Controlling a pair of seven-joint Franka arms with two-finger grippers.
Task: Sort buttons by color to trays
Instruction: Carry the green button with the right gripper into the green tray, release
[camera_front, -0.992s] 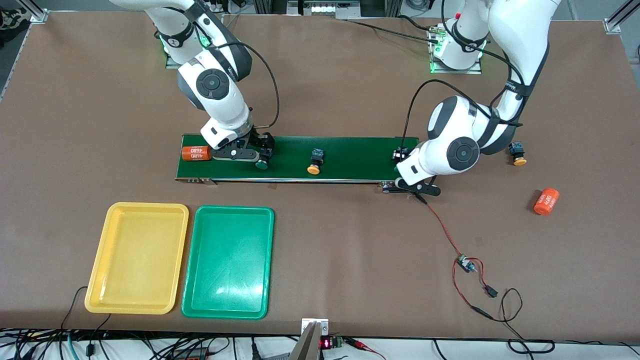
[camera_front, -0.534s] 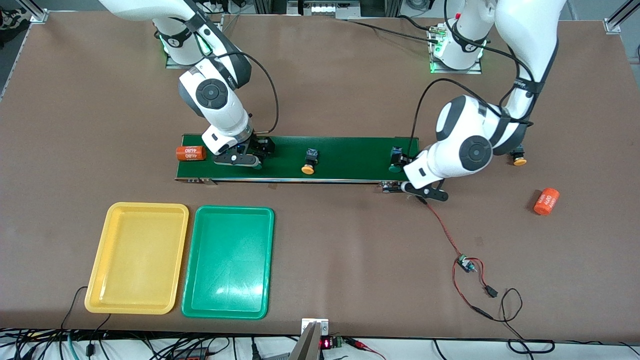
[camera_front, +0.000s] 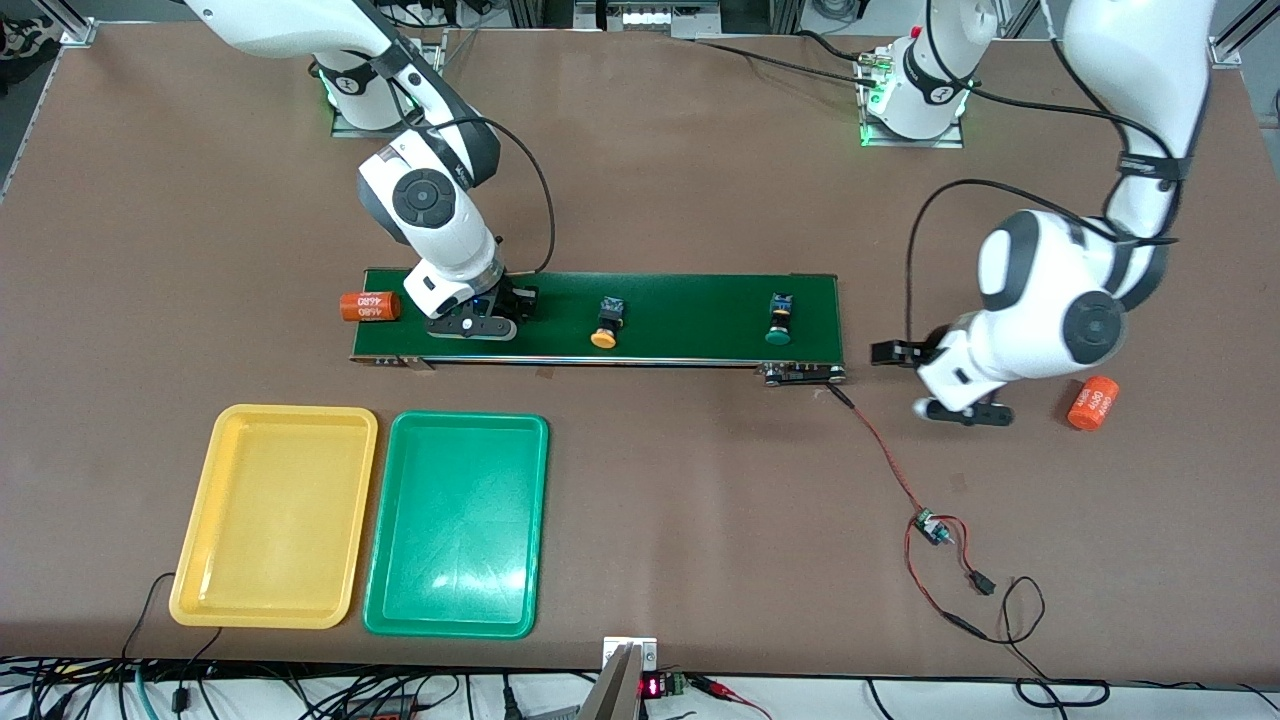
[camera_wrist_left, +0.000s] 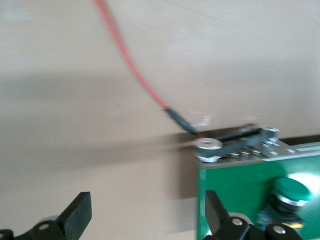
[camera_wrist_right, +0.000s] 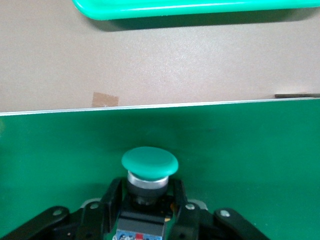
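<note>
My right gripper (camera_front: 497, 318) is low on the dark green conveyor belt (camera_front: 690, 300), shut on a green-capped button (camera_wrist_right: 150, 162); the cap sticks out past the fingertips (camera_wrist_right: 112, 194). A yellow-capped button (camera_front: 604, 325) and a second green-capped button (camera_front: 778, 320) stand on the belt. The second one also shows in the left wrist view (camera_wrist_left: 292, 192). The other yellow-capped button is hidden by the left arm. My left gripper (camera_front: 893, 352) is open and empty over the table, just off the belt's end toward the left arm's end. The yellow tray (camera_front: 275, 515) and green tray (camera_front: 457, 525) lie side by side, nearer the front camera than the belt.
An orange cylinder (camera_front: 368, 306) lies on the belt's end by the right gripper. Another orange cylinder (camera_front: 1091, 402) lies beside the left arm. A red wire (camera_front: 880, 450) runs from the belt's end to a small board (camera_front: 930, 527) and loose cables.
The left arm swung away from the belt toward its own end of the table, uncovering the green-capped button. The buttons on the belt and the nearby orange cylinder drifted toward the right arm's end.
</note>
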